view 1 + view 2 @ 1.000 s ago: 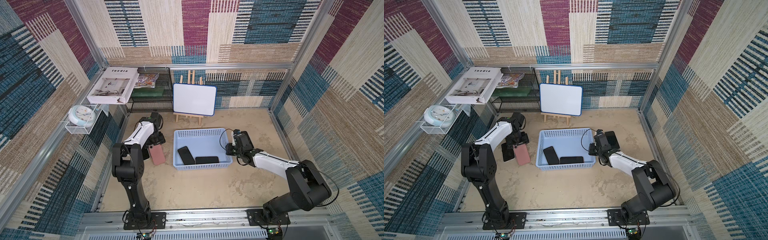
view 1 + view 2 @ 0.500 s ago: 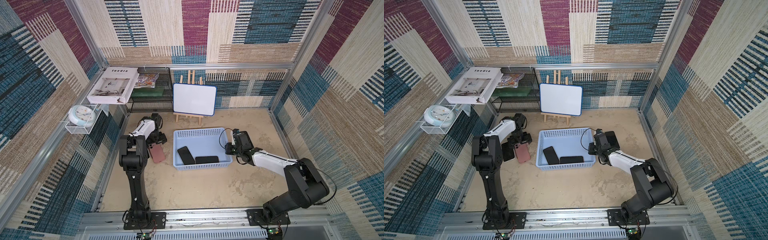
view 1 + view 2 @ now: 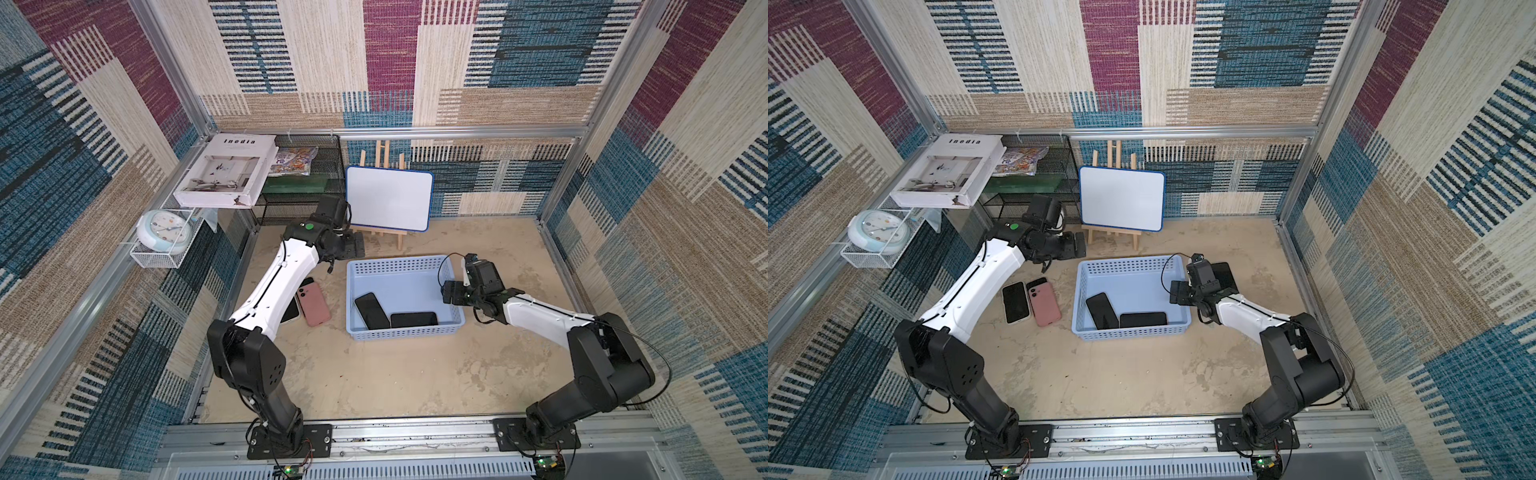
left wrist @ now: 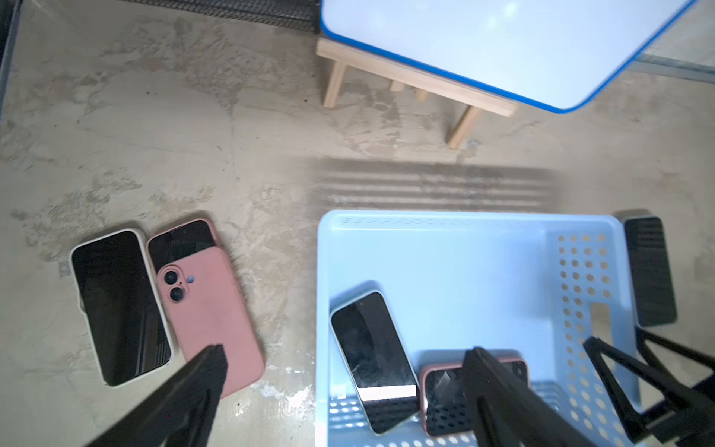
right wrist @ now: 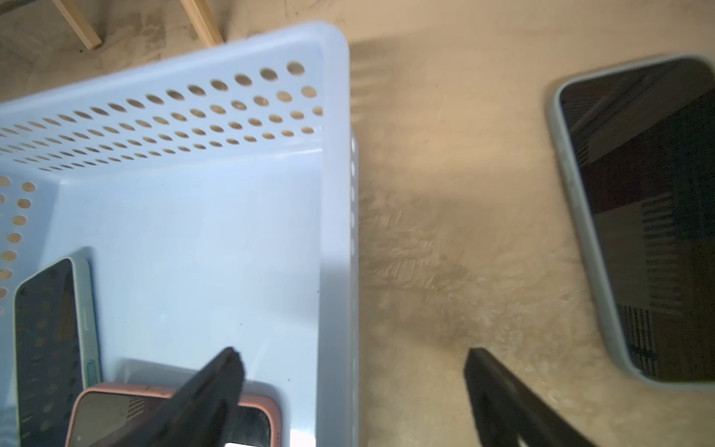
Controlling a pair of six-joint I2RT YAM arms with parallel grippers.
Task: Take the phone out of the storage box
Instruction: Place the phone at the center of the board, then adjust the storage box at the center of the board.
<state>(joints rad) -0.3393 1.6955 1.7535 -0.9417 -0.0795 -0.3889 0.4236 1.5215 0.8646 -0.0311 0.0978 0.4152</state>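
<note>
Phones lie both inside and outside the shallow, pale blue perforated plastic storage box (image 3: 399,266), which sits at the centre of the sandy beige surface (image 3: 395,374) in both top views. Two phones are in the box, close together against its near wall at the lower edge. One is a dark-screened phone in a pale mint case (image 4: 371,348), set at a slant, and the other is a dark-screened phone in a pink case (image 4: 441,387), lying crosswise beside it. Left of the box on the bare surface, a pink-backed phone lying camera side up (image 3: 1045,304) overlaps another dark-screened phone beneath it (image 3: 1036,284). A cream-cased phone with its screen up (image 3: 1015,302) lies just beside them. Right of the box lies a dark-screened phone in a grey-green case (image 5: 650,216), partly hidden by the right wrist in the top views. The left pincer (image 4: 346,350) hangs at centre-left of the top views, just above the box's upper left corner. It is near the foot of the blue-edged whiteboard on a wooden easel (image 3: 389,198), with its fingers spread wide and gripping nothing. The right pincer (image 5: 354,352) is at the box's right wall, also spread wide and empty. One finger is over the box's inside and the other over the bare surface. Whether it touches the wall cannot be told.
</note>
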